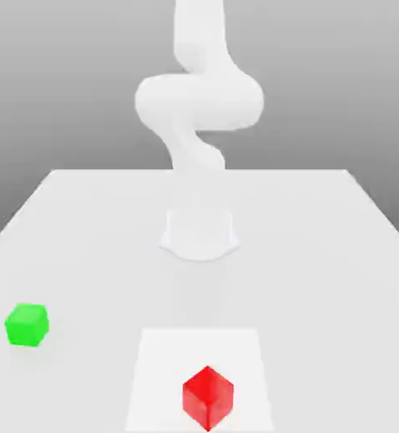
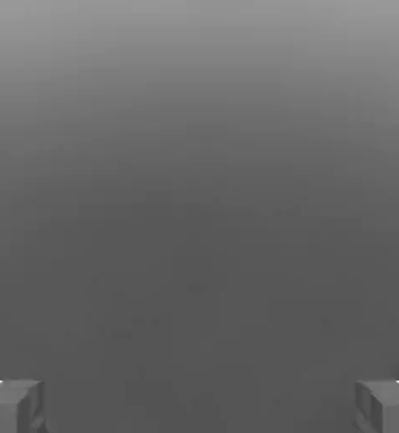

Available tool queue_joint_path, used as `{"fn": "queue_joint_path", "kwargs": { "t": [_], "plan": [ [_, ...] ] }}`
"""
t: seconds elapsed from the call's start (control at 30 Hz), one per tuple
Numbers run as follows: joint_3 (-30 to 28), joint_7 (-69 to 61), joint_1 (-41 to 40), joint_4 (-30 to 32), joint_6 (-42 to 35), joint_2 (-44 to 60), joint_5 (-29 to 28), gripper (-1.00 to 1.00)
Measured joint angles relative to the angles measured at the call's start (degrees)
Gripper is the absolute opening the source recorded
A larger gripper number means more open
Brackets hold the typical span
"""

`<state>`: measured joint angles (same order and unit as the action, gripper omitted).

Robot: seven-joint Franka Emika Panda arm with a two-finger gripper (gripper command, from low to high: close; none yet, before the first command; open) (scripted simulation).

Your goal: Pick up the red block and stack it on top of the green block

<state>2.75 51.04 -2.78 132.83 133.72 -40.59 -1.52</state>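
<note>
My claw (image 2: 199, 406) is spread wide, nothing between the fingers. Red block (image 1: 208, 397) sits on the bench (image 1: 321, 254) at 6 o'clock in the exterior view; green block (image 1: 27, 325) at 8 o'clock, well apart.

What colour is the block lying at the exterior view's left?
Bright green; the green block shows best in the exterior view.

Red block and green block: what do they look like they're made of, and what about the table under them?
Red block: looks like glossy plastic; its faces are plain and the lower edge seems faintly see-through, though a render leaves that open. Green block: similar plain plastic look, bright and evenly lit, with less sheen. Table: smooth matte white surface without grain or texture; material can't be told.
</note>
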Motion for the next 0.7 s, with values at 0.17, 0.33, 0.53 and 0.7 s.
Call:
{"fn": "queue_joint_path", "kwargs": {
  "t": [0.17, 0.33, 0.53, 0.7],
  "plan": [
    [5.07, 10.93, -5.09, 2.14, 3.95, 10.81, -3.48, 0.0],
    [8.73, 21.66, -8.89, 4.19, 7.74, 21.37, -7.06, 0.0],
    [10.46, 33.79, -10.93, 6.66, 12.32, 33.88, -10.33, 0.0],
    [10.51, 41.44, -11.05, 8.86, 16.54, 43.62, -9.62, 0.0]
  ]
}}
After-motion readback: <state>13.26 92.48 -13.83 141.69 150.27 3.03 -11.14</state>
